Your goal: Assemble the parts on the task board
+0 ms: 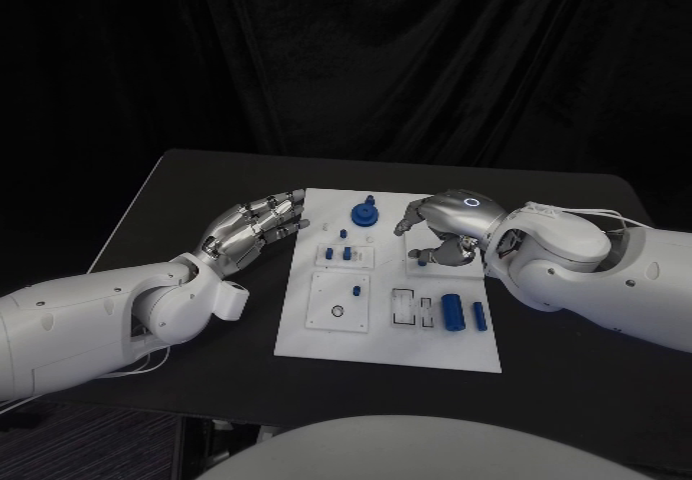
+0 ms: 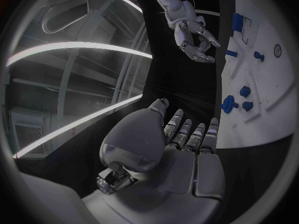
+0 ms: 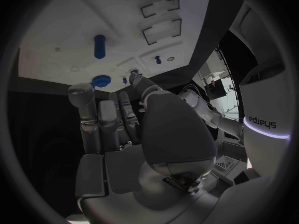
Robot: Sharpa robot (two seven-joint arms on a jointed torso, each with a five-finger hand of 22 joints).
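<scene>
While your right hand (image 1: pixel 440 245) is hovering empty, fingers loosely curled, and your left hand (image 1: pixel 257 228) is held open in the air, consider the blue cylinder (image 1: pixel 453 311) at the board's (image 1: pixel 325 340) four o'clock: probably light, rigid, slippery; pinch its middle.

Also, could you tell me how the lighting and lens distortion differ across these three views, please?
Head view: dim, even light, the white task board bright against the black table, edges straight. Left wrist view: fisheye bends the board's edge and bright strips streak the background. Right wrist view: dark, the right hand in shade, the board curved.
</scene>
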